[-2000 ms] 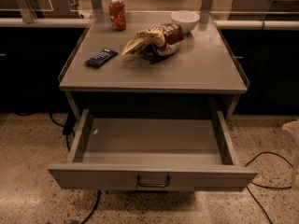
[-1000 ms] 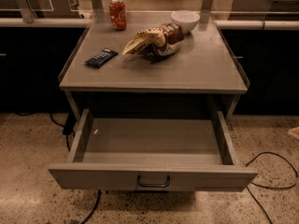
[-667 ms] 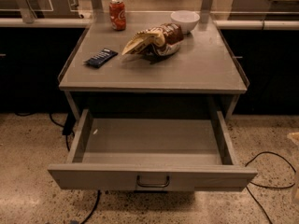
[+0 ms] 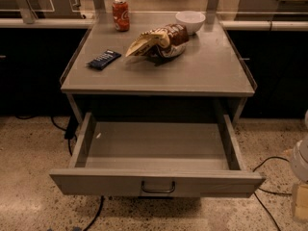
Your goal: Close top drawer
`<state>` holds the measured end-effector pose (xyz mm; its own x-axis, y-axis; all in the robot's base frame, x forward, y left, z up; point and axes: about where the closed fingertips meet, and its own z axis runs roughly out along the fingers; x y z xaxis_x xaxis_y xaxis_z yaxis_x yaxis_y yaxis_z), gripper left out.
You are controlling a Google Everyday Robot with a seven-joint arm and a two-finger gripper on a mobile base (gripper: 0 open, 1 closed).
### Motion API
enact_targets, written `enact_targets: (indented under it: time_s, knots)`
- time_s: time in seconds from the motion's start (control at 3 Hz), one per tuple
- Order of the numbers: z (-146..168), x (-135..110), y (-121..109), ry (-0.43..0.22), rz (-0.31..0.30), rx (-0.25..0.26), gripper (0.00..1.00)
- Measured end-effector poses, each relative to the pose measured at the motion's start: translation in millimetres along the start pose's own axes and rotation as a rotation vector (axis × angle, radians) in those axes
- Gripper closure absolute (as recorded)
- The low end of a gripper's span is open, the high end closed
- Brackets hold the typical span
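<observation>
The top drawer of the grey metal table is pulled fully out toward me. It is wide, shallow and empty, and its flat front panel carries a small dark wire handle at the centre. My gripper shows only as a pale part cut off by the right edge of the camera view. It is low, beside the drawer's front right corner, and apart from the drawer.
On the grey tabletop stand a red soda can, a white bowl, a brown chip bag and a dark blue packet. Black cables lie on the speckled floor at both sides.
The pale part of my arm at the right edge has come lower and further into view. The drawer has not moved.
</observation>
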<state>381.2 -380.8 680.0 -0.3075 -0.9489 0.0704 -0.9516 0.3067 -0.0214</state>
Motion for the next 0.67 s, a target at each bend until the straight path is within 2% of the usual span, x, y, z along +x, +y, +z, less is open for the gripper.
enact_targets:
  time_s: [0.33,0.67]
  knots:
    - [0.0,0.1,0.1,0.000,0.000,0.000,0.00]
    - [-1.2,6.0,4.6,-0.039,0.030,0.029,0.00]
